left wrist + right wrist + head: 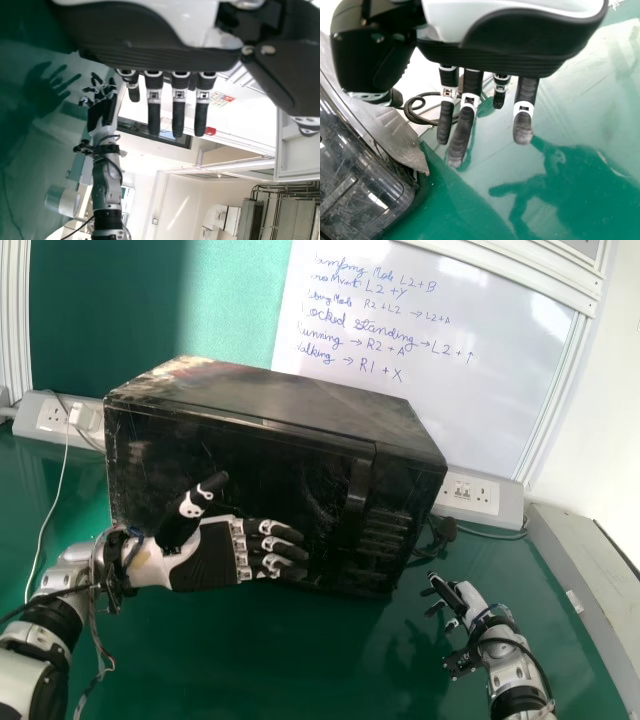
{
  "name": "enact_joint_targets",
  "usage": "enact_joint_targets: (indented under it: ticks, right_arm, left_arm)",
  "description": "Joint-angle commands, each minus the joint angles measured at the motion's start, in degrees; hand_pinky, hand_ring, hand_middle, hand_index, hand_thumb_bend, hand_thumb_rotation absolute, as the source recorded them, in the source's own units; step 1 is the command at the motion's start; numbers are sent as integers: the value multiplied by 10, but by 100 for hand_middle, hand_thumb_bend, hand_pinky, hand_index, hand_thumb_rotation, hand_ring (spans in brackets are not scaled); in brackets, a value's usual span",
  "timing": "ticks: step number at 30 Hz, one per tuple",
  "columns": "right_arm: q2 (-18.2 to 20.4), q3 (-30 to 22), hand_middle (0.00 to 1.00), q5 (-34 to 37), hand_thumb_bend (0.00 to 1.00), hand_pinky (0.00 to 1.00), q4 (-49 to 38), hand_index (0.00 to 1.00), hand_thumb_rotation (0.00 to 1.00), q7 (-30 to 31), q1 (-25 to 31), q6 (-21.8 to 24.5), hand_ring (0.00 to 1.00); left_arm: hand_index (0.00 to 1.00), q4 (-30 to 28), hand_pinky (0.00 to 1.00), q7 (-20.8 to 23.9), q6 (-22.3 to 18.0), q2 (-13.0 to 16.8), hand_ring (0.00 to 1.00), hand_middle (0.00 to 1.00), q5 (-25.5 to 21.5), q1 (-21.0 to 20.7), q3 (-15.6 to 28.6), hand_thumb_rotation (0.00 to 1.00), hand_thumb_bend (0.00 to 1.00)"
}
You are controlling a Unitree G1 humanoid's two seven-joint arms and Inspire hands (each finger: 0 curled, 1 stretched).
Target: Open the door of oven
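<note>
The black oven [230,455] stands on the green table with its scratched front towards me; its door handle [359,488] runs upright right of the door's middle. My left hand [210,555] is in front of the door's lower left part, fingers extended towards the handle but short of it, thumb raised. In the left wrist view the left hand [165,55] has its fingers straight. Right of the oven's front corner is my right hand [455,602], apart from it. The right wrist view has the right hand [520,45] with relaxed fingers, beside the oven's dark corner [360,185].
Behind the oven stand a whiteboard [440,360] and a green panel. Socket strips [475,495] with cables lie on both sides of it. A grey trunking box [590,570] runs along the right edge of the table [300,660].
</note>
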Motion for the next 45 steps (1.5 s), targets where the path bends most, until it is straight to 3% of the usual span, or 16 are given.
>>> enact_joint_targets:
  ticks: [1, 10, 17, 21, 24, 30, 33, 40, 45]
  right_arm:
    - [-5, 3, 31, -2, 61, 12, 0, 62, 54, -1, -8, 2, 19]
    - [-6, 2, 31, 0, 61, 12, 0, 62, 53, 1, -7, -1, 19]
    - [-6, 0, 31, 1, 61, 12, 0, 62, 52, 2, -6, -2, 19]
    - [-6, 0, 31, 2, 60, 12, 0, 61, 52, 2, -6, -2, 19]
    - [-6, 3, 31, -1, 60, 12, 0, 62, 53, 0, -6, -3, 18]
    - [-6, 7, 31, -4, 60, 12, -1, 64, 55, -1, -7, -2, 18]
    - [-6, 7, 31, -2, 60, 12, -1, 64, 55, 1, -7, -4, 18]
    - [-2, 9, 31, -3, 61, 12, 1, 63, 56, -1, -10, 1, 18]
    - [1, 8, 31, -1, 60, 12, -1, 63, 56, -4, -10, 3, 19]
  left_arm:
    - [90, -6, 61, 5, 0, -5, 88, 91, -9, 8, 9, 95, 100]
    - [96, -22, 70, 36, 32, -16, 97, 99, -23, 14, 21, 98, 100]
    - [100, -33, 86, 56, 31, -20, 100, 100, -27, 21, 20, 98, 100]
    - [100, -40, 85, 76, 28, -24, 100, 100, -25, 24, 19, 99, 100]
    - [100, -44, 86, 92, 8, -26, 100, 100, -17, 28, 14, 100, 100]
    - [100, -65, 80, 124, -42, -23, 100, 100, 16, 39, -11, 100, 100]
    - [100, -80, 78, 148, -44, -23, 100, 100, 29, 45, -21, 100, 100]
    - [100, -117, 89, 205, -47, -23, 100, 100, 61, 63, -45, 100, 100]
    - [100, -146, 92, 265, -80, -26, 100, 100, 94, 82, -66, 100, 100]
